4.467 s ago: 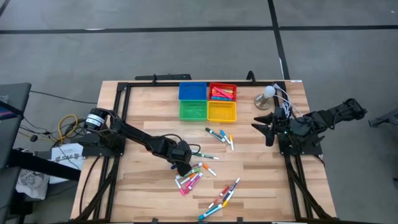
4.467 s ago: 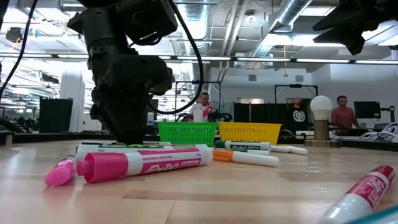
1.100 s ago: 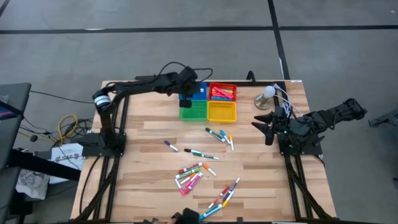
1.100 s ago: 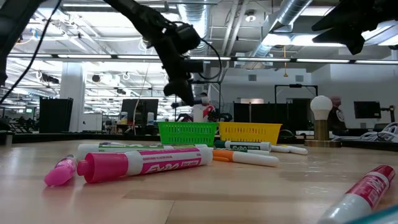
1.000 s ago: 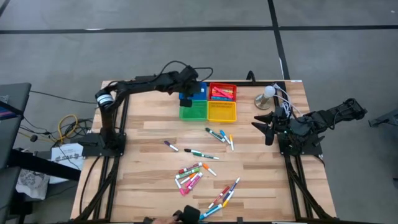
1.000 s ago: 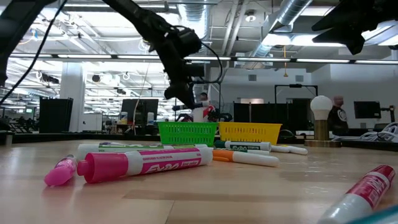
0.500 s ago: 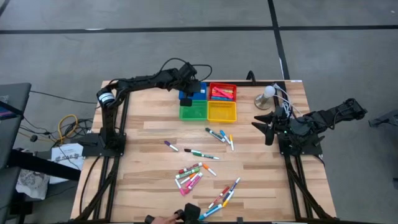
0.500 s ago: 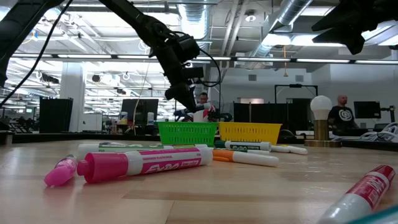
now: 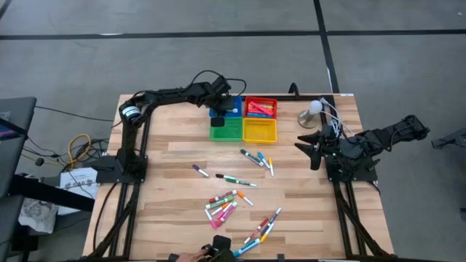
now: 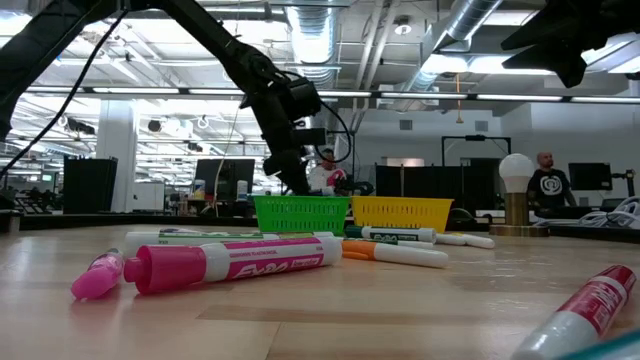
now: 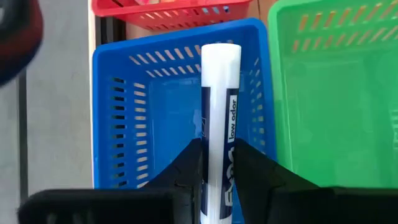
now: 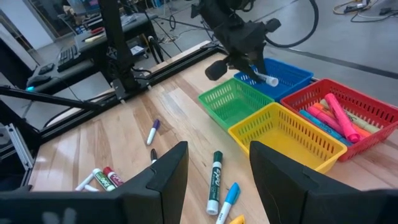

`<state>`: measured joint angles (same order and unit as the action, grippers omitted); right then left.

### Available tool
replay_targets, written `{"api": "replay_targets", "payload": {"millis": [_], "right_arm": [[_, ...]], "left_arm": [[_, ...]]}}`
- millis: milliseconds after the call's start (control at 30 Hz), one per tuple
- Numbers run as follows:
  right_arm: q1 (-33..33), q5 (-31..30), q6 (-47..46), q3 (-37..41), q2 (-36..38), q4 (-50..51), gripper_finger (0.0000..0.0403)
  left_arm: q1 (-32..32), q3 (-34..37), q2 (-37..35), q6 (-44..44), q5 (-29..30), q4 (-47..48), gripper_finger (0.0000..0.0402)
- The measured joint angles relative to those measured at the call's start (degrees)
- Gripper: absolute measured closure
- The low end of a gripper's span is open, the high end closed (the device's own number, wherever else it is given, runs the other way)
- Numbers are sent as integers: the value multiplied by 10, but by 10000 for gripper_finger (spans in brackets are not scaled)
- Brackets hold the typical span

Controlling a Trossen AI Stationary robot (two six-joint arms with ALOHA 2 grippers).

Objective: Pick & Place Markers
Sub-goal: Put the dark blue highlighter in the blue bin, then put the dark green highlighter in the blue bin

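My left gripper (image 9: 219, 100) hangs over the blue tray (image 9: 233, 109) at the table's far side, shut on a white-barrelled marker (image 11: 219, 118). The right wrist view shows the marker's white end (image 12: 268, 79) jutting out of that gripper above the blue tray (image 12: 283, 74). Beside the blue tray stand the red tray (image 9: 261, 108) with several markers in it, the green tray (image 9: 226, 129) and the yellow tray (image 9: 260, 131). Loose markers (image 9: 224, 206) lie on the wood. My right gripper (image 9: 309, 146) waits open at the right edge. My left gripper pinches the marker's white barrel (image 11: 218, 163) between its two fingers (image 11: 189, 163). The fingers slant down from the table's left, and the marker lies along them. Its free end (image 11: 221, 53) sticks out past the fingertips. The marker is lifted clear, above the blue tray's floor (image 11: 155, 112).
More markers lie mid-table (image 9: 258, 159), (image 9: 235, 178), (image 9: 200, 170) and near the front edge (image 9: 260, 228). A white bulb on a metal base (image 9: 313, 110) stands at the far right. A person's hand (image 9: 191, 256) with a dark object (image 9: 220, 244) shows at the near edge.
My left gripper has risen and moved over to the blue tray with the marker and has turned a good deal, staying shut on it. A person's hand with a dark object has come in at the table's near edge.
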<state>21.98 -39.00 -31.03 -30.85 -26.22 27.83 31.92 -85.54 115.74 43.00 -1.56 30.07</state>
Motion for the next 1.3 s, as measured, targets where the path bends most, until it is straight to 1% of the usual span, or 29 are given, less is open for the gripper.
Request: {"api": "replay_targets", "payload": {"millis": [167, 333, 433, 600, 667, 800, 867, 933, 1067, 1133, 1200, 1300], "right_arm": [[0, 0, 0, 0, 0, 0, 241], [0, 0, 0, 0, 0, 0, 241], [0, 0, 0, 0, 0, 0, 241], [0, 0, 0, 0, 0, 0, 241], [0, 0, 0, 0, 0, 0, 241], [0, 0, 0, 0, 0, 0, 241], [0, 0, 0, 0, 0, 0, 241], [0, 0, 0, 0, 0, 0, 241], [0, 0, 0, 0, 0, 0, 241], [0, 0, 0, 0, 0, 0, 241], [0, 0, 0, 0, 0, 0, 241], [0, 0, 0, 0, 0, 0, 241]], "left_arm": [[0, 0, 0, 0, 0, 0, 329], [0, 0, 0, 0, 0, 0, 311], [0, 0, 0, 0, 0, -1, 291], [-2, 0, -1, 0, 2, -3, 247], [-5, 0, -9, 1, 27, -3, 230], [-18, 0, -57, -1, 106, -4, 208], [-31, 0, -95, -20, 115, 0, 205], [-50, 0, -137, -65, 89, 7, 205], [-103, 0, -214, -175, -25, 10, 216], [-141, 0, -238, -201, -57, 4, 222], [-187, 0, -250, -204, -60, -10, 227], [-255, 0, -245, -199, -48, -37, 230]]}}
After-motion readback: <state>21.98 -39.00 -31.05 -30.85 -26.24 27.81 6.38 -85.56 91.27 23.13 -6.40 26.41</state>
